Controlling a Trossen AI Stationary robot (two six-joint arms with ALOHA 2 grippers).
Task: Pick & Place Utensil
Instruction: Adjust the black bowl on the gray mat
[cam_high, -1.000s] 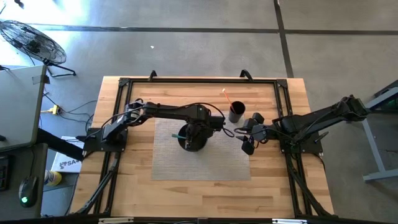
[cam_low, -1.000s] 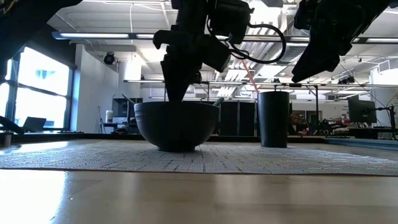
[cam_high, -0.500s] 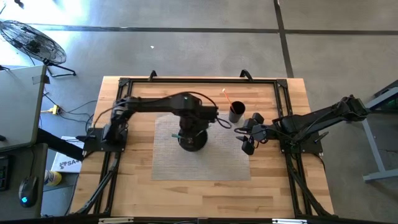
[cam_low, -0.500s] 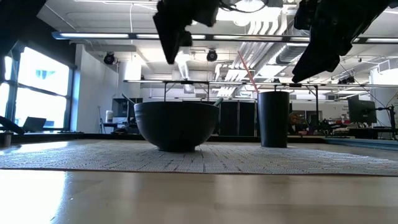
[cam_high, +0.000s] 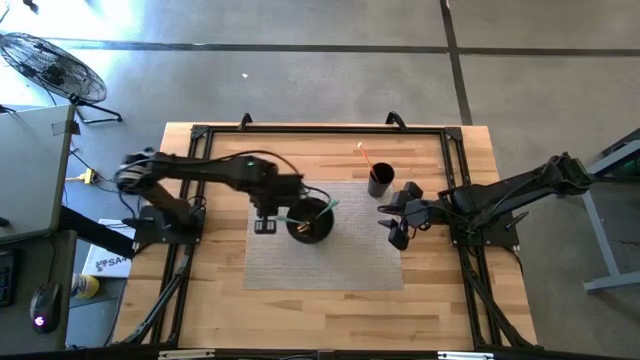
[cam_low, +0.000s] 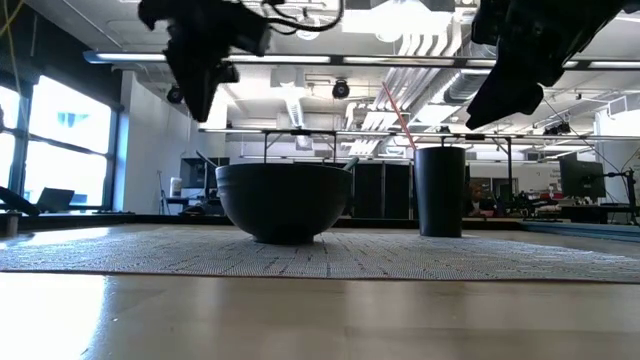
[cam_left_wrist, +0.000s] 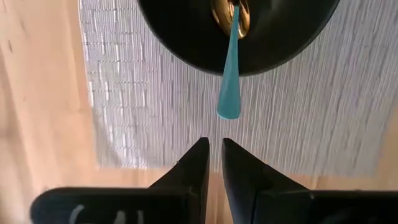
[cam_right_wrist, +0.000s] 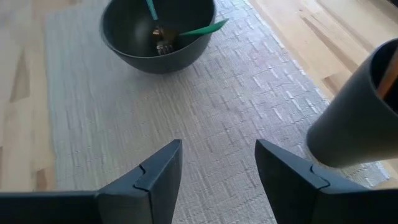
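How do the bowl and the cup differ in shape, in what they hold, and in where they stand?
The bowl is wide and low; the cup is narrow and tall. The bowl holds a blue-handled utensil and a green-handled one, each leaning over its rim; the cup holds one thin orange stick. The bowl stands near the middle of the mat; the cup stands at the mat's far right corner. Both are dark, upright and open.

I can read no text anywhere; the box (cam_high: 103, 262) beside the surface (cam_high: 220, 290) bears lettering too small to decipher.

Two utensils (cam_right_wrist: 163, 28) (teal, green handles) in dark bowl (cam_right_wrist: 124, 43).
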